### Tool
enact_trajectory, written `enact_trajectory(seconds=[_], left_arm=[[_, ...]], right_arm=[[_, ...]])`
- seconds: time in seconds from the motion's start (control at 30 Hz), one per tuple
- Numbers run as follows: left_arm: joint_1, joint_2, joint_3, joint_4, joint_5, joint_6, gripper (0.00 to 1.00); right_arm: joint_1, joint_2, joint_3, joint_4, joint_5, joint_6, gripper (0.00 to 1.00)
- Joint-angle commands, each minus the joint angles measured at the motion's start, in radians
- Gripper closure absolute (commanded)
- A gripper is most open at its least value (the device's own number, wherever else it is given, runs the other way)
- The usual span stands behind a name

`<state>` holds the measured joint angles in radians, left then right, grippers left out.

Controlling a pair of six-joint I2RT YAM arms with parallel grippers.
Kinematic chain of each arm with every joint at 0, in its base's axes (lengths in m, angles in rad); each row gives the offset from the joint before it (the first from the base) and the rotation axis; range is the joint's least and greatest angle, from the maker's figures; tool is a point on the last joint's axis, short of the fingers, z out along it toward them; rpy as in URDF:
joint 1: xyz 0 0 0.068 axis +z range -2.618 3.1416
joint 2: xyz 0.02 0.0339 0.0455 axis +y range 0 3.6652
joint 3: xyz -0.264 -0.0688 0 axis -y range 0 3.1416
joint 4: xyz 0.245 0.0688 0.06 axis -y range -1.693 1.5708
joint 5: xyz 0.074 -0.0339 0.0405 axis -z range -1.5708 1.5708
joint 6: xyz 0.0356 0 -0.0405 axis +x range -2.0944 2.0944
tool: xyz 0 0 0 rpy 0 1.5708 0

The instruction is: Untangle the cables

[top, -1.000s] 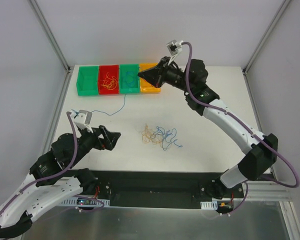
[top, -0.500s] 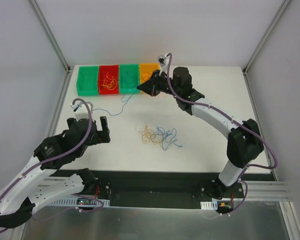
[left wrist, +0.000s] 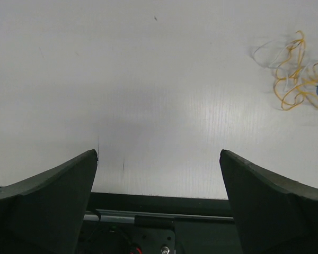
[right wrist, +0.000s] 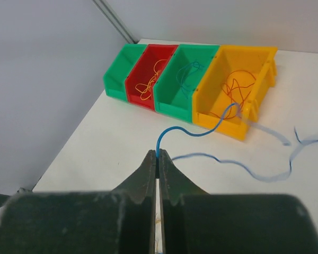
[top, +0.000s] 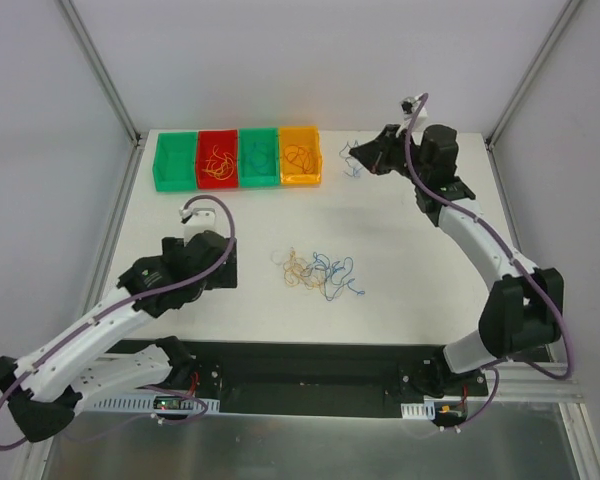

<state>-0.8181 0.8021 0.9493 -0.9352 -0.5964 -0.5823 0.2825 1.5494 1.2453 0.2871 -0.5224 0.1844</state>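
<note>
Past bins (top: 260, 182) now: right gripper (right wrist: 158, 154) pinching blue cable (right wrist: 201, 132).

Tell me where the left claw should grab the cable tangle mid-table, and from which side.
Best grip the yellow loops at the tangle's edge nearest the left claw, coming down from above on that side. They bulge out clear of the blue strands and lie flat on the table.

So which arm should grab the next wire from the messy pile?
Probably the left one. The left tool is open, empty and near the tangled pile. The right tool is shut on a blue wire, far off past the bins.
</note>
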Motion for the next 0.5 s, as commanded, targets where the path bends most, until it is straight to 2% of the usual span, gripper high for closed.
enact_trajectory(seconds=[0.0,0.07,0.13,0.3,0.37,0.47], left_arm=[[0.025,0.106,0.005,0.01,0.037,-0.008,0.01],[0.025,0.083,0.005,0.056,0.032,-0.01,0.01],[0.025,0.022,-0.003,0.172,0.093,0.099,0.01],[0.027,-0.125,-0.009,0.598,0.294,0.381,0.01],[0.027,-0.13,0.012,0.743,0.371,0.482,0.01],[0.025,-0.046,0.112,0.811,0.533,0.652,0.01]], right_arm=[[-0.058,-0.202,-0.047,-0.046,0.09,-0.021,1.0],[-0.068,-0.25,-0.081,-0.003,0.059,0.007,1.0],[-0.048,-0.255,-0.073,0.0,0.004,0.015,0.99],[0.007,-0.23,-0.041,-0.026,-0.099,0.004,1.0],[0.036,-0.226,-0.029,-0.029,-0.164,0.001,1.0],[0.101,-0.227,-0.023,-0.04,-0.269,-0.074,1.0]])
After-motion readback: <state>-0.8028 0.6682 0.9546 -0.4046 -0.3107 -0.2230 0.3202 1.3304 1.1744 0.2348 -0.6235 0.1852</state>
